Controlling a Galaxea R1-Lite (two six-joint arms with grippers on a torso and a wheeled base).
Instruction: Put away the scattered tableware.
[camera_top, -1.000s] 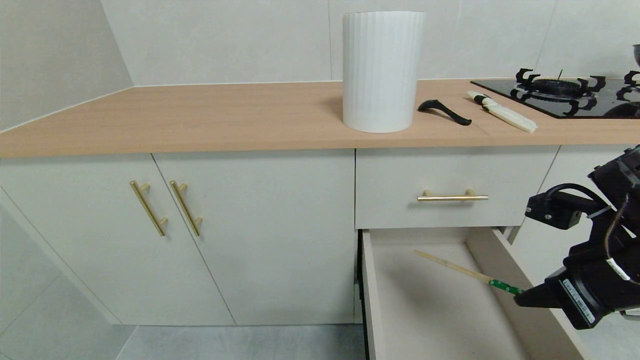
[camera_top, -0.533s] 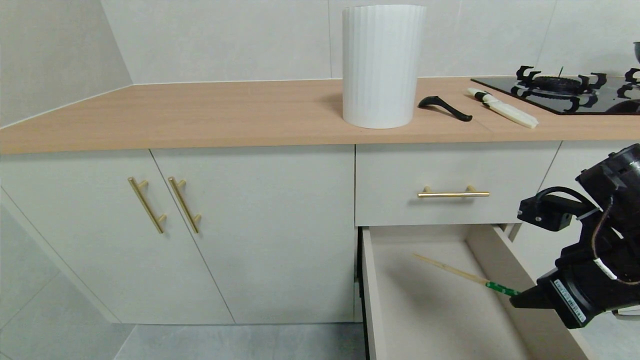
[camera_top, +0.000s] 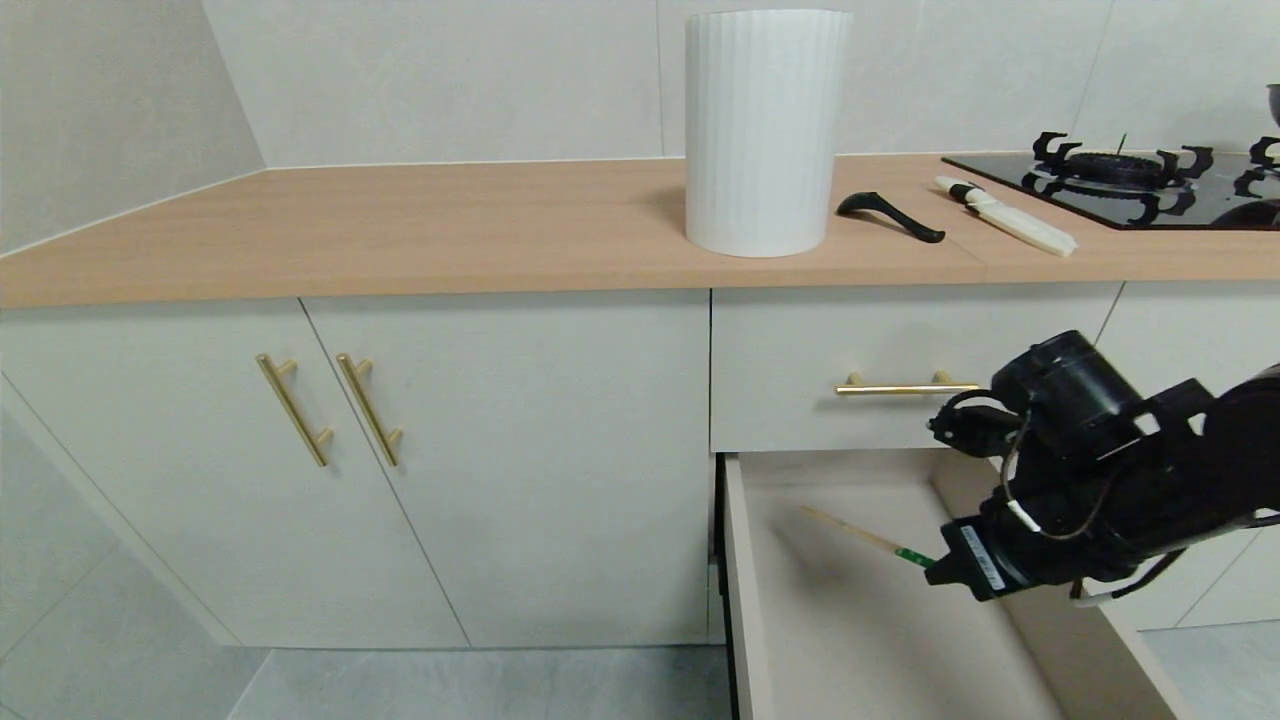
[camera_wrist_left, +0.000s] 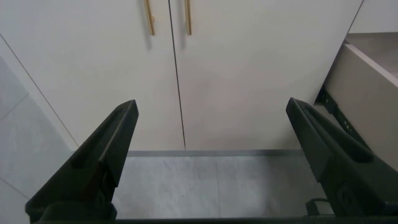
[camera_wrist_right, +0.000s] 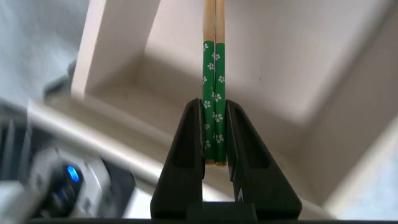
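Right gripper (camera_wrist_right: 214, 106) first: jaws pinched tight on a pair of chopsticks (camera_wrist_right: 214, 37), clamped at the green flowered end, with the bare wooden tips poking out ahead. From the head view, that gripper (camera_top: 935, 572) hangs over the open drawer (camera_top: 742, 590), close to its right wall. The chopsticks (camera_top: 860, 533) slant across the drawer's inside toward its back left (whether the tips touch the bottom, I can't tell).

Over to the left gripper (camera_wrist_left: 211, 109): jaws spread wide, nothing between them. It sits low down, to the left of the open drawer, facing the cupboard doors (camera_wrist_left: 177, 62), with the drawer's side just at the edge.

Moving outward now. Right above the open drawer is a shut drawer (camera_top: 800, 350) with a brass handle (camera_top: 905, 390), and above that is the wooden worktop (camera_top: 400, 230). On the worktop, above the open drawer's left side, stands a tall white ribbed container (camera_top: 762, 130). Above the drawer's right side lie a black utensil (camera_top: 888, 218) and what looks like a white knife (camera_top: 1005, 220), near each other but apart. A black hob (camera_top: 1130, 185) sits farther right, past the drawer.
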